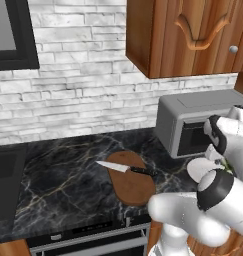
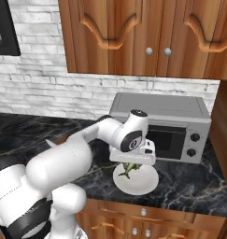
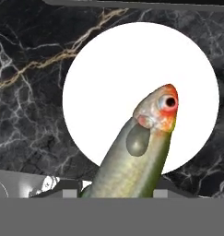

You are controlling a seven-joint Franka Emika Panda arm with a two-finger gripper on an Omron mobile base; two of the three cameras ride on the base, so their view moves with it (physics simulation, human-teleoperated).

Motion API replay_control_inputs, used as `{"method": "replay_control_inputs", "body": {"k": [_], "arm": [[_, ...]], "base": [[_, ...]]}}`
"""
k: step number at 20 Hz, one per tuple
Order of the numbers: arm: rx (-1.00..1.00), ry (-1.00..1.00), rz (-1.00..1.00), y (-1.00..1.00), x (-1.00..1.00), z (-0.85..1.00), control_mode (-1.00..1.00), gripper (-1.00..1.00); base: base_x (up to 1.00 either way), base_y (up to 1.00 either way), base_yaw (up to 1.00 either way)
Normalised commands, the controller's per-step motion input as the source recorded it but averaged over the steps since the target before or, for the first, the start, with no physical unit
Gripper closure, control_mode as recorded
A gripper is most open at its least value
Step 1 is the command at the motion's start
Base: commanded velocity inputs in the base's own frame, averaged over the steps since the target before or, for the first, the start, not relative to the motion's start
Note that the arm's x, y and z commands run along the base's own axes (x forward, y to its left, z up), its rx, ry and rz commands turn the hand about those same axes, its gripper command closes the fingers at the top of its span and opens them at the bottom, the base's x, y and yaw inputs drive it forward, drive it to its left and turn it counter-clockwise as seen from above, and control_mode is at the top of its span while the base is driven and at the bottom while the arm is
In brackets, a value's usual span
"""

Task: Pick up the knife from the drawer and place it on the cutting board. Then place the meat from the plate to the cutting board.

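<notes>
A: What are the fingers doing?
B: They're clamped on the meat, a little fish, hanging above the white plate.
A: And further out?
B: The plate's on the dark tabletop, in front of the microwave. Off to the left, the knife lies across the cutting board.

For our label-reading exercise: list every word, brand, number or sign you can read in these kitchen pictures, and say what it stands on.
None can be read.
Microwave: two dark knobs, no markings visible.
Plate, fish, knife, cutting board: all plain.
</notes>
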Motion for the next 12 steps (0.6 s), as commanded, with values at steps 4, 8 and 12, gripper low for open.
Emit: {"method": "replay_control_inputs", "body": {"k": [4,8,12], "arm": [[0.06,-0.01,0.17,0.00,-0.72,0.47,-1.00,1.00],[0.05,-0.03,0.19,0.02,-0.62,0.36,-1.00,1.00],[0.00,-0.01,0.22,0.29,-0.41,0.36,-1.00,1.00]], "base": [[0.00,0.00,0.00],[0.00,0.00,0.00],[0.00,0.00,0.00]]}}
